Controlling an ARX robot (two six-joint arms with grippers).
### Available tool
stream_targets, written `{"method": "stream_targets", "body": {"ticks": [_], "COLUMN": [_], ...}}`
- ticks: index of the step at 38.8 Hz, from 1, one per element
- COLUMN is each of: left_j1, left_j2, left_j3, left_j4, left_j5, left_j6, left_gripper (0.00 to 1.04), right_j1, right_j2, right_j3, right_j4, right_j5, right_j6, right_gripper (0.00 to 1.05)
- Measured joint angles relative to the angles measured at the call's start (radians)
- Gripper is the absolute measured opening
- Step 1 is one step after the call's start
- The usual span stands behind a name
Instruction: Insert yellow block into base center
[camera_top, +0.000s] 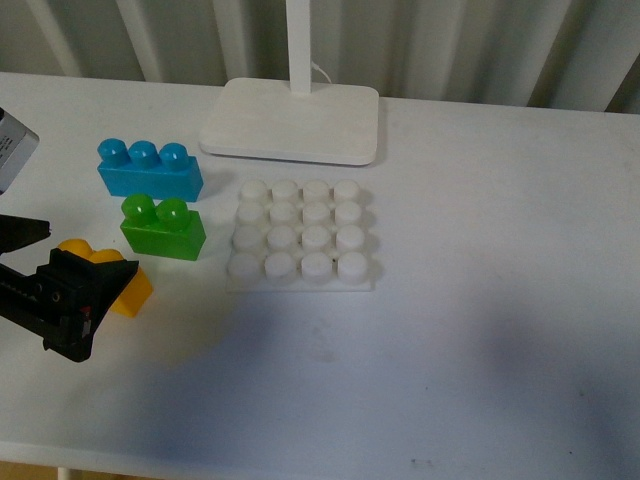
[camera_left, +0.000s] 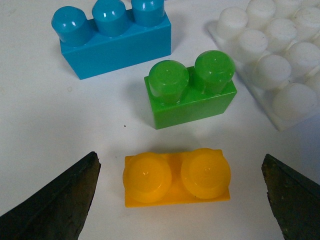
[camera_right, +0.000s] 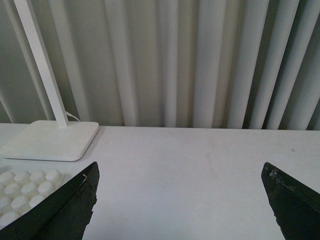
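- The left gripper hovers low over the near left part of the white table, its two dark fingers spread wide with nothing held.
- The yellow block lies on the table between those fingers, studs up. There is a clear gap on each side and neither finger touches it.
- In the front view the block sits well left of the base, partly hidden behind the gripper's black body.
- Just beyond it stands the green brick, upright with two studs and apart from the yellow one.
- Behind the green brick sits the longer blue brick with three studs, close to it.
- The base lies flat to the right of both bricks, near the green one, with every stud bare.
- The right gripper is out of the front view. Its own camera shows its fingers wide apart and empty above the table, with a corner of the base at the edge.
- Farthest back stands the white lamp foot with its pole, before a pale curtain.
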Motion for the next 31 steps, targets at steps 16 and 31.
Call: {"method": "stream_targets", "body": {"ticks": [16, 31], "left_j1": [0.009, 0.036], "left_j2": [0.058, 0.115], "left_j3": [0.021, 0.062], "left_j4": [-0.005, -0.005], "left_j5": [0.017, 0.025], "left_j6": [-0.002, -0.004], "left_gripper": [0.98, 0.98], "right_j1": [0.000, 0.000], "right_j2": [0.000, 0.000], "right_j3": [0.000, 0.000], "right_j4": [0.000, 0.000], "right_j5": [0.000, 0.000], "right_j6": [0.000, 0.000], "right_gripper": [0.95, 0.95]}}
